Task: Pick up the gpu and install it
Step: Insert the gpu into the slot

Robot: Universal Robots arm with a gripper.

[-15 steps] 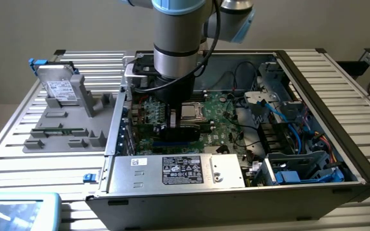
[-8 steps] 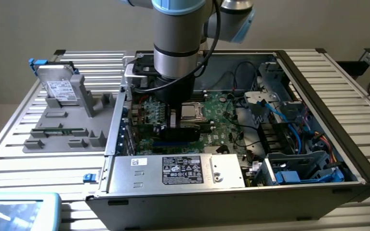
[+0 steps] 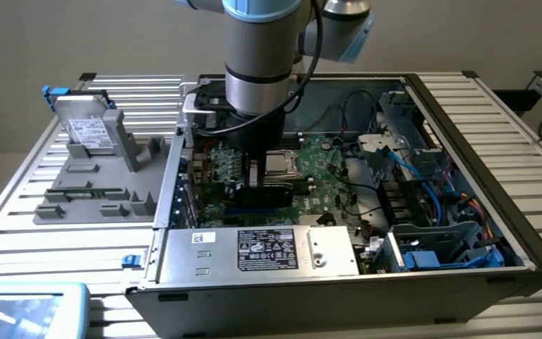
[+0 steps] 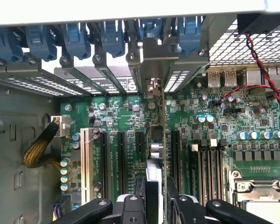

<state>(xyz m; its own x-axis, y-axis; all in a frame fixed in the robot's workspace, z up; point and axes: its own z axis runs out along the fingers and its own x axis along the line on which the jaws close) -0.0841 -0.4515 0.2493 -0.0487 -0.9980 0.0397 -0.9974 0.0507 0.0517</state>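
Wrist view: clamped narrowly with the gripper (image 4: 159, 200) on the gpu (image 4: 163, 135), held edge-on between the fingers (image 4: 142, 201). Reaches straight ahead of the gripper to its metal end bracket (image 4: 156, 56), up against the rear slot openings under blue clips (image 4: 112, 35). Stands upright over the green motherboard (image 4: 130, 112), among black slots (image 4: 121, 154) just beside the gripper; cannot tell whether seated. Exterior view: sits inside the open computer case (image 3: 497, 212); silver hard drive (image 3: 90, 131) propped on a grey holder (image 3: 101, 191) on the tabletop (image 3: 26, 233), well apart from the gripper.

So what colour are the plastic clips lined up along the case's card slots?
The clips are blue, best seen in the wrist view.
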